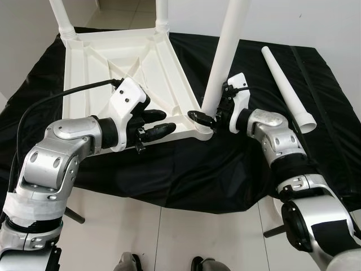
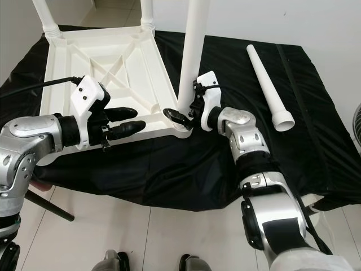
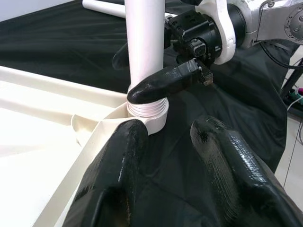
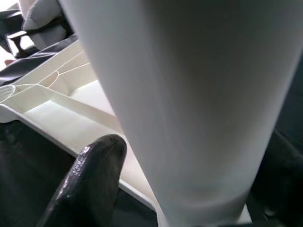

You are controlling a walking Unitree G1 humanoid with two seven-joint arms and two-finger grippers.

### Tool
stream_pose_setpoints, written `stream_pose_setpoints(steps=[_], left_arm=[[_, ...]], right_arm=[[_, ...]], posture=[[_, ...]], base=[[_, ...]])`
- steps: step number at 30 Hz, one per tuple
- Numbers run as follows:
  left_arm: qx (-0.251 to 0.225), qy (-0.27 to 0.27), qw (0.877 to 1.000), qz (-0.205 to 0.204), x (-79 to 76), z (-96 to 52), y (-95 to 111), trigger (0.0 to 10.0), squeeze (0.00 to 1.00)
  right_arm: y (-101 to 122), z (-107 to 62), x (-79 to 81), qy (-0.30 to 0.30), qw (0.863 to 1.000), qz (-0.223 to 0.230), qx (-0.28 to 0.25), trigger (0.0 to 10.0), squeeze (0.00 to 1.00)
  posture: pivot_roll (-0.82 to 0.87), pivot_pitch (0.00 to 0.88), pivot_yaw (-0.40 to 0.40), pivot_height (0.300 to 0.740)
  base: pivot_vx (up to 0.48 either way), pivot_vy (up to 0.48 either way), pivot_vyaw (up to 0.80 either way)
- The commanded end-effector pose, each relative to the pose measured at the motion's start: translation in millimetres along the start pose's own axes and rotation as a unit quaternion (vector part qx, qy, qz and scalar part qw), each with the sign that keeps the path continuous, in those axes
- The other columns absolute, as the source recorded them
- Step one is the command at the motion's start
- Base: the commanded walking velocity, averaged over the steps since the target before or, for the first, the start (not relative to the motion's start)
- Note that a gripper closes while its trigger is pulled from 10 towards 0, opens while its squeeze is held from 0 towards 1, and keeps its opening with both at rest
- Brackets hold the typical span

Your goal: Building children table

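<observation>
The left arm is reaching forward with the elbow bent, its left pincer [image 1: 153, 124] hovering open over the near edge of the white tabletop [image 1: 107, 73], fingers parted and gripping nothing. The tabletop is lying upside down on the black cloth [image 1: 186, 169] covering the table, toward its left side, with two legs already standing at the far corners. At the tabletop's near right corner, a white leg [image 1: 225, 51] is standing upright in its socket. The right arm is bending inward from the right, its right pincer [image 1: 207, 116] open around the base of that leg just above the threaded collar. A loose leg [image 1: 287, 90] is lying on the cloth toward the right edge.
</observation>
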State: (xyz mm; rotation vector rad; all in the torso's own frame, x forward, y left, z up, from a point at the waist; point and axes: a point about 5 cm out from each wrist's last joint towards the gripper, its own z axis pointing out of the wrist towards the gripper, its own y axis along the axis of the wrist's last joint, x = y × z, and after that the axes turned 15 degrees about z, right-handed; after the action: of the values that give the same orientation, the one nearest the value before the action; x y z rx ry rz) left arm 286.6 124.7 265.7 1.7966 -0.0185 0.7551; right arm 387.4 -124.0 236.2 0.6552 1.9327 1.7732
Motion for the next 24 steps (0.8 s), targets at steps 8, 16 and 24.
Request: stream_pose_setpoints(steps=[8, 16, 24], left_arm=[[0.011, 0.034, 0.999, 0.003, 3.3, -0.5, 2, 10.0, 0.0], [0.009, 0.035, 0.999, 0.001, 1.9, -0.1, 2, 10.0, 0.0], [0.008, 0.034, 0.999, -0.001, 1.1, 0.6, 0, 10.0, 0.0]], right_arm=[[-13, 9.7, 2.9, 0.016, 0.999, 0.02, 0.025, 0.0, 0.0], [-29, 10.0, -2.8, -0.078, 0.995, 0.05, 0.037, 0.0, 0.0], [-53, 3.9, -5.3, -0.277, 0.953, 0.122, 0.008, 0.0, 0.0]], posture=[[0.04, 0.188, 0.017, 0.74], [0.03, 0.188, 0.012, 0.74], [0.02, 0.189, 0.011, 0.74]], base=[[0.0, 0.0, 0.0], [0.0, 0.0, 0.0], [0.0, 0.0, 0.0]])
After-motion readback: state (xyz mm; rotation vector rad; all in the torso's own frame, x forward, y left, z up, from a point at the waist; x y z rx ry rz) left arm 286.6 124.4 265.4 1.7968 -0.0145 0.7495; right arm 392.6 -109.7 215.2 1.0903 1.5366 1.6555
